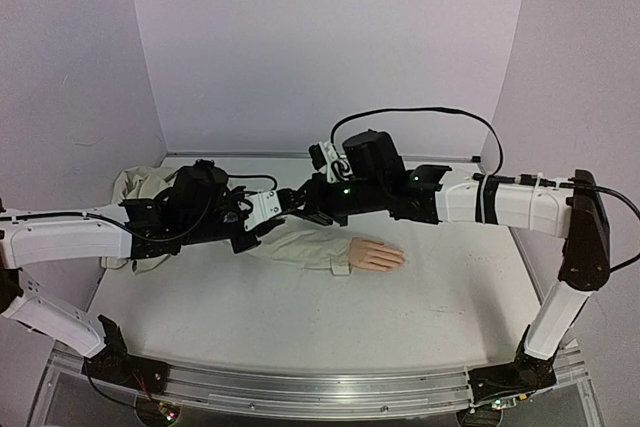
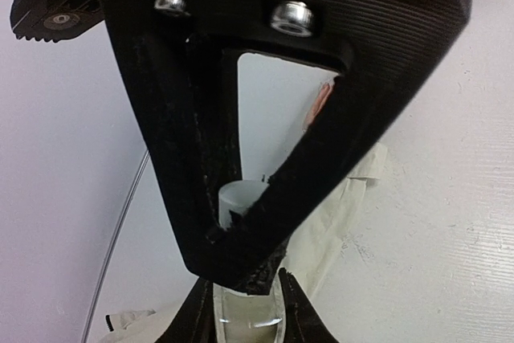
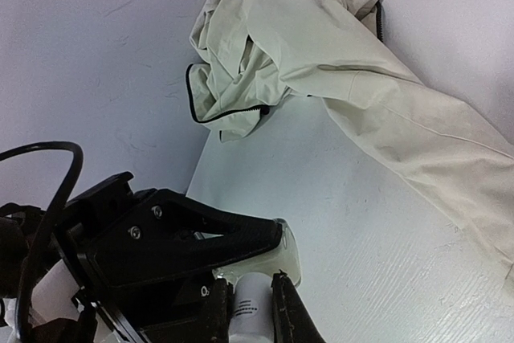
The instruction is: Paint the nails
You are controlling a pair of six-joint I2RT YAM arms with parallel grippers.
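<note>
**While two grippers pinch one small white-capped bottle [image 3: 250,295], the nails [image 1: 398,259] lie off to the right**

Where the table [image 1: 300,327] meets the back-left corner, one beige jacket [image 1: 130,187] lies crumpled. Its single sleeve [image 1: 305,245] stretches rightward across the white surface. Two arms meet above that sleeve.

The left gripper [image 2: 241,234] has its two black fingers [image 2: 193,158] drawn in tight on the clear glass body of the bottle. There is one bottle only, held in the air between the two grippers. The right gripper [image 3: 253,320] has its two fingers pressed against the bottle's printed white cap from either side.

Further right, one peach mannequin hand [image 1: 372,253] sticks out of the sleeve cuff. It lies flat on the table with its fingers pointing right. The nails sit at those fingertips, well apart from both grippers, and are too small to count.
</note>
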